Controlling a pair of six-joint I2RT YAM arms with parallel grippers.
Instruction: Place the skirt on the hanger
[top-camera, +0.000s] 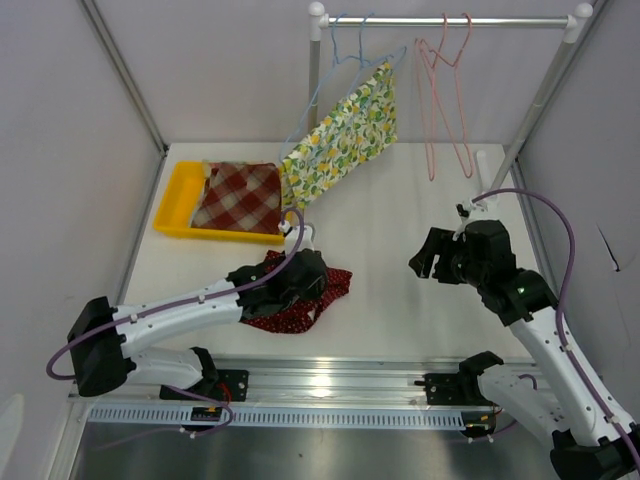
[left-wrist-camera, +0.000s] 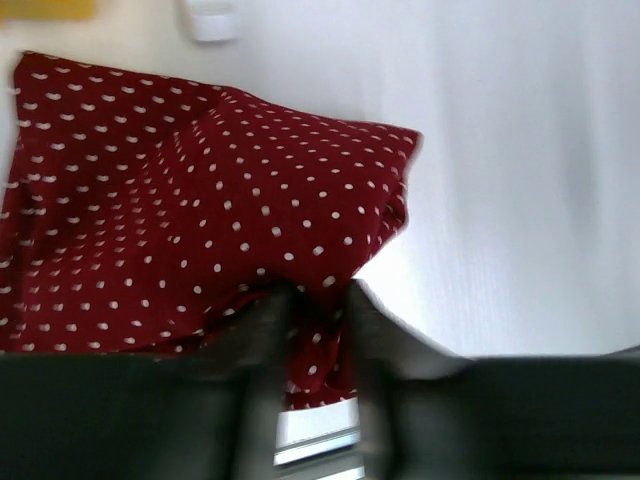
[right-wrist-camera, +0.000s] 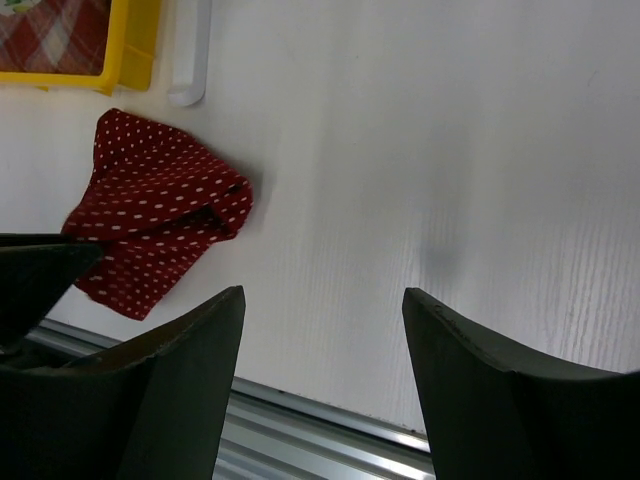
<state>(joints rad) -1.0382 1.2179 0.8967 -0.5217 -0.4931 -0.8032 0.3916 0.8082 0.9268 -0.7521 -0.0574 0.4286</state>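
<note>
A dark red skirt with white dots (top-camera: 335, 287) lies crumpled on the white table near the front left. My left gripper (top-camera: 303, 274) is above it, slightly open, and a fold of the skirt (left-wrist-camera: 180, 200) shows between the jaws (left-wrist-camera: 320, 322). The skirt also shows in the right wrist view (right-wrist-camera: 150, 215). My right gripper (top-camera: 430, 254) hovers open and empty above the table at the right (right-wrist-camera: 325, 300). Empty pink hangers (top-camera: 445, 90) hang on the rail (top-camera: 450, 20) at the back.
A blue hanger (top-camera: 345, 55) on the rail carries a lemon-print skirt (top-camera: 345, 135). A yellow tray (top-camera: 175, 195) at the back left holds a red plaid cloth (top-camera: 240, 195). A small white piece (top-camera: 295, 232) lies beside the tray. A metal rail (top-camera: 320, 380) runs along the front edge.
</note>
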